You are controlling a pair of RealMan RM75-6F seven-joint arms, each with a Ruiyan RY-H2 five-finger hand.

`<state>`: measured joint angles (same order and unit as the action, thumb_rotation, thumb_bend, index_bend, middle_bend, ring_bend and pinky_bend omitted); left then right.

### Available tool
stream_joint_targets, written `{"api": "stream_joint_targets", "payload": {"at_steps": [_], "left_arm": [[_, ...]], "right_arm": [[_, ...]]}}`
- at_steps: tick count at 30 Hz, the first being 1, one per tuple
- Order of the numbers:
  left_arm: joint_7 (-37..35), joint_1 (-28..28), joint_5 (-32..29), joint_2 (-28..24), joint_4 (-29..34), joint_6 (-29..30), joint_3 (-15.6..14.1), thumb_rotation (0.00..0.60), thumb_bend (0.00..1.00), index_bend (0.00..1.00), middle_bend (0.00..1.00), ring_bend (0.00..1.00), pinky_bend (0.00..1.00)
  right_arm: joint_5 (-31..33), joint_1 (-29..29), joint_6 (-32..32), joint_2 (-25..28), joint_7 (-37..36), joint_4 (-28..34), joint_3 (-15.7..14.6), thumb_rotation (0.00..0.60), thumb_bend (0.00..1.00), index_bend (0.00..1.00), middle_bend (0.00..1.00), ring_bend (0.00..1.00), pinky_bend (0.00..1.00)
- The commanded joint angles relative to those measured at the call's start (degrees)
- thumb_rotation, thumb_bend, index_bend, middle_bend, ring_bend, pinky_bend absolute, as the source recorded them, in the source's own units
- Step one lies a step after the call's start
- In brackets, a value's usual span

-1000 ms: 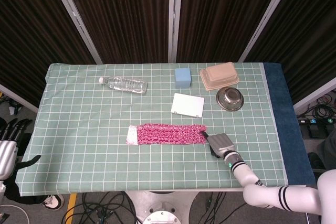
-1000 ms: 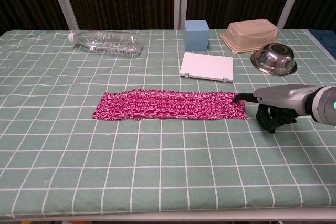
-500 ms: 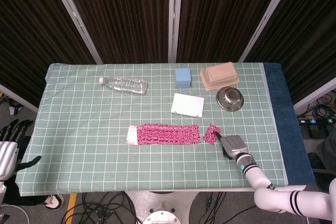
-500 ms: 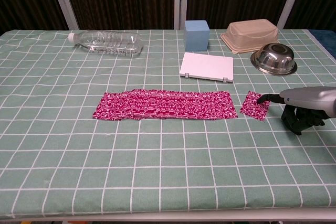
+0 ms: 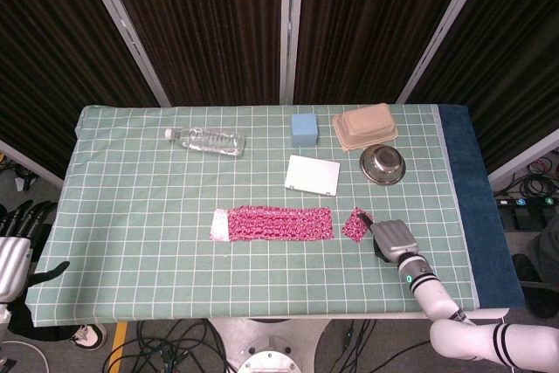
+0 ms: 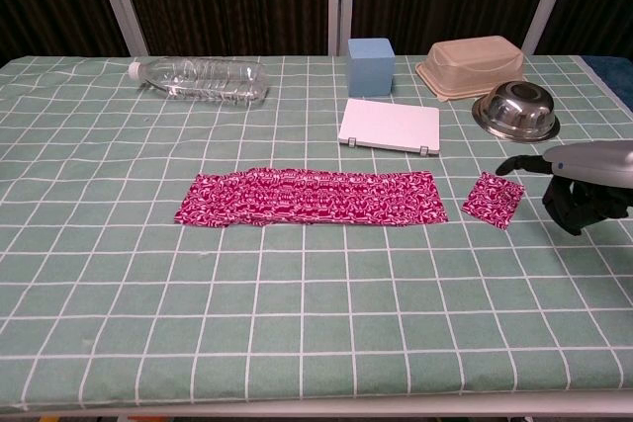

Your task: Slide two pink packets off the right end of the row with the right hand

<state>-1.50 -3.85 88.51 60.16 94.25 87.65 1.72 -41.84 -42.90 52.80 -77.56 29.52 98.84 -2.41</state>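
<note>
A row of overlapping pink patterned packets (image 5: 272, 223) (image 6: 312, 197) lies across the middle of the green checked cloth. A separate pink packet (image 5: 356, 224) (image 6: 494, 200) lies tilted a short gap beyond the row's right end. My right hand (image 5: 391, 239) (image 6: 579, 180) is just right of that packet, one finger stretched out toward its far right corner and the others curled under; it holds nothing. I cannot tell whether the fingertip touches the packet. My left hand (image 5: 13, 242) hangs off the table's left edge with its fingers spread and nothing in it.
Along the back stand a lying water bottle (image 5: 206, 140) (image 6: 203, 78), a blue box (image 5: 303, 128) (image 6: 371, 64), a beige lidded container (image 5: 365, 125) (image 6: 472, 64) and a steel bowl (image 5: 383, 164) (image 6: 516, 111). A flat white case (image 5: 312, 175) (image 6: 390, 126) lies behind the row.
The right hand has dragged a pink packet rightward off the row's end, opening a gap, and has itself moved further right. The left hand has stayed still.
</note>
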Motion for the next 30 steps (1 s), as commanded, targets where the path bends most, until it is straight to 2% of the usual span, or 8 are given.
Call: {"api": "stream_joint_targets", "payload": {"at_steps": [1,6,16,23,30], "left_arm": [[0.10,-0.02,-0.08,-0.06,0.12,-0.01,0.07,0.600,0.00,0.11,0.11,0.04,0.14],[-0.13,0.06,-0.39,-0.27,0.08,-0.06,0.11,0.600,0.00,0.11,0.11,0.04,0.14],[-0.34,-0.27,-1.22,-0.31,0.16,-0.53,0.64,0.600,0.00,0.11,0.11,0.04,0.14],[-0.96,-0.01,-1.17,-0.48,-0.14,-0.22,0.54,0.600,0.00,0.11,0.11,0.04,0.14],[-0.81,0.01,-1.07,-0.45,-0.08,-0.15,0.52,0.600,0.00,0.11,0.11,0.04,0.14]], "right_arm": [[-1.02,-1.16,0.25,-1.57,1.03,0.73,1.20,0.600,1.00,0.07,0.91,0.89,0.77],[2.92,-3.90,-1.81,-4.22,3.68,0.13,2.13,0.600,1.00,0.06,0.91,0.89,0.77],[10.98,-8.47,-3.03,-7.33,8.34,-0.97,2.01,0.600,1.00,0.06,0.91,0.89,0.77],[14.51,-10.16,-2.59,-7.96,10.51,-0.41,0.03,0.600,1.00,0.06,0.91,0.89,0.77],[14.42,-9.65,-0.44,-6.96,11.01,1.76,-2.18,0.600,1.00,0.07,0.91,0.89,0.77]]}}
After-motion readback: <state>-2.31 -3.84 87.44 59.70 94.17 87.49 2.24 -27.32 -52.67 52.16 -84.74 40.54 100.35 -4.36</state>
